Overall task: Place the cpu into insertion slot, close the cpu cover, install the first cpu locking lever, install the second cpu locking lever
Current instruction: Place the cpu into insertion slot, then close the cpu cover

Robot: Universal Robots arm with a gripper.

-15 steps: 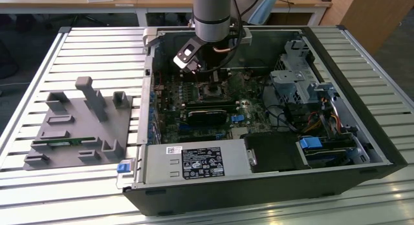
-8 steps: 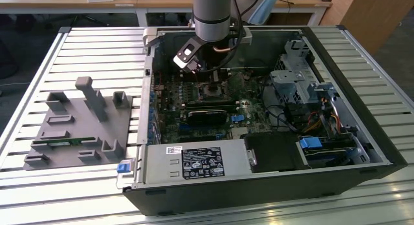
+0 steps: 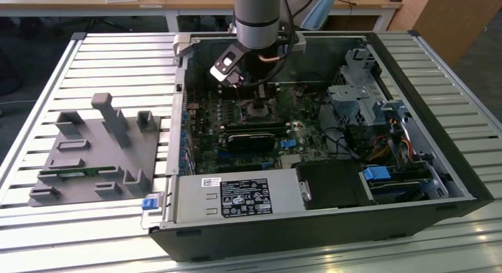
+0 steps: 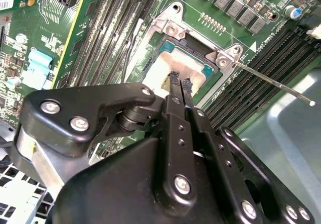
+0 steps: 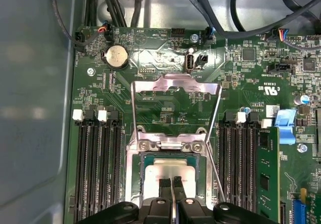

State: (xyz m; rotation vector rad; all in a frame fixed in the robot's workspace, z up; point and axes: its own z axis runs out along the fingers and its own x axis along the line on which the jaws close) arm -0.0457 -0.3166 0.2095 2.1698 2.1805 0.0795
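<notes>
The cpu (image 5: 170,173), a dull silver square, lies flat in the insertion slot (image 5: 134,184) on the green board; it is also seen in the second wrist view (image 4: 163,69). My gripper (image 5: 171,185) hangs just above the cpu's face with its two black fingers (image 4: 174,81) drawn together and nothing between them. The cpu cover (image 5: 175,86), a thin silvery frame with a square window, stands swung back from its hinge, away from the slot. A thin wire locking lever (image 5: 216,176) runs along one side of the slot; its rod (image 4: 281,87) sticks out unlatched. In the exterior view the slot (image 3: 255,112) sits under the arm.
Long black memory slots (image 5: 98,169) flank the socket on both sides, one holding a green module (image 5: 268,174). A coin battery (image 5: 116,57) and cables (image 5: 200,8) lie beyond the cover. The case walls (image 3: 439,108), drive bay (image 3: 357,96) and power supply (image 3: 235,199) ring the board. A grey fixture (image 3: 94,155) stands outside.
</notes>
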